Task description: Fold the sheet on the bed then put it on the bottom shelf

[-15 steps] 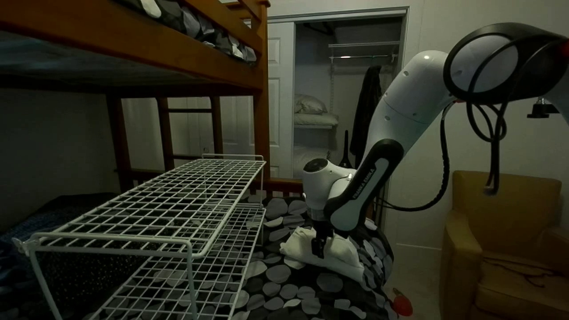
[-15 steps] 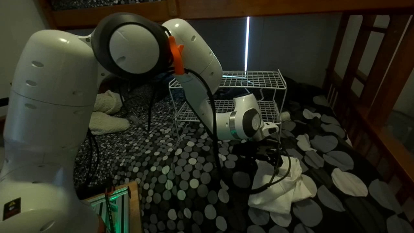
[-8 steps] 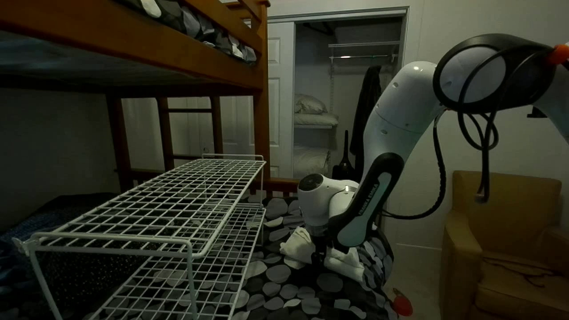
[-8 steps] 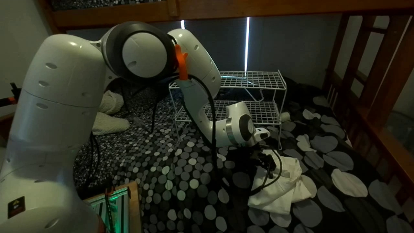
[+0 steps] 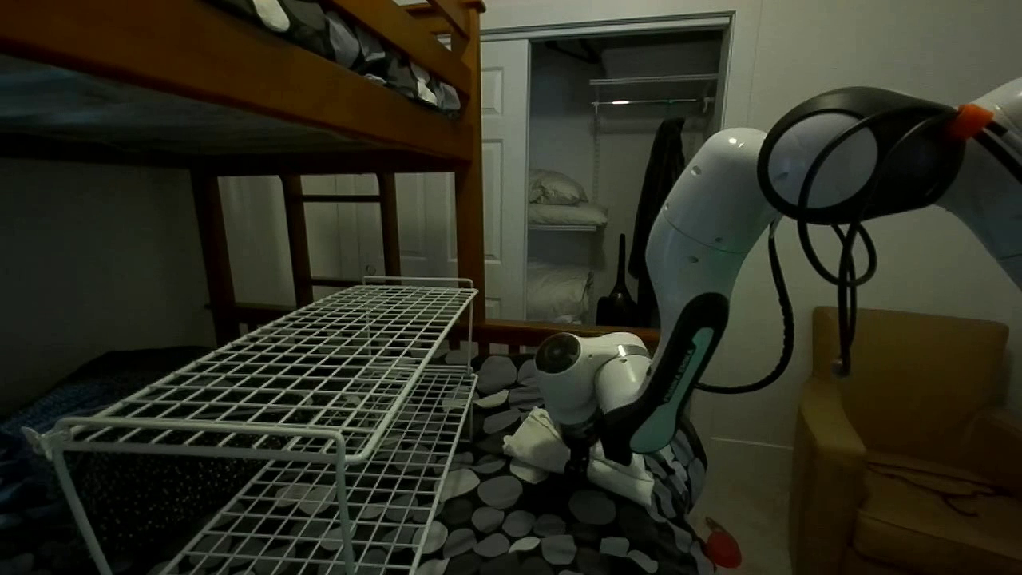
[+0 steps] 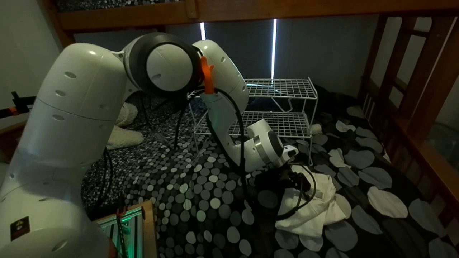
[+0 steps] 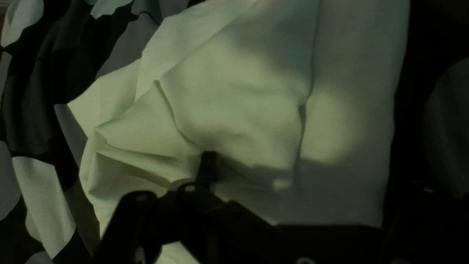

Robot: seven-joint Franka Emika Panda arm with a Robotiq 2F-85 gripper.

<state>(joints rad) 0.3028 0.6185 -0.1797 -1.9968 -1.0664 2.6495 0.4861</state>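
The white sheet [image 5: 536, 441] lies partly folded and creased on the bed, and shows in both exterior views [image 6: 310, 216]. In the wrist view the sheet [image 7: 238, 95] fills the middle. My gripper [image 5: 576, 465] is low at the sheet's near edge. In the wrist view one dark finger [image 7: 208, 167] reaches over the sheet's folds. The opposite finger is lost in the dark at the right, where a faint bright spot shows, so the gripper [image 7: 309, 176] looks open. The bottom shelf [image 5: 383, 475] of a white wire rack stands beside the sheet; it also shows from across [image 6: 287, 123].
The rack's top shelf [image 5: 303, 351] stands above the bottom one on thin legs. The bunk's wooden rail [image 6: 251, 12] runs overhead. Dotted bedding [image 6: 215, 208] surrounds the sheet. A cable loop [image 6: 312, 193] hangs by the gripper. A yellow armchair [image 5: 910, 351] stands beyond.
The arm has come down and the gripper has moved lower, toward the rack-side edge of the sheet, with the hand tilting. The sheet looks almost unmoved.
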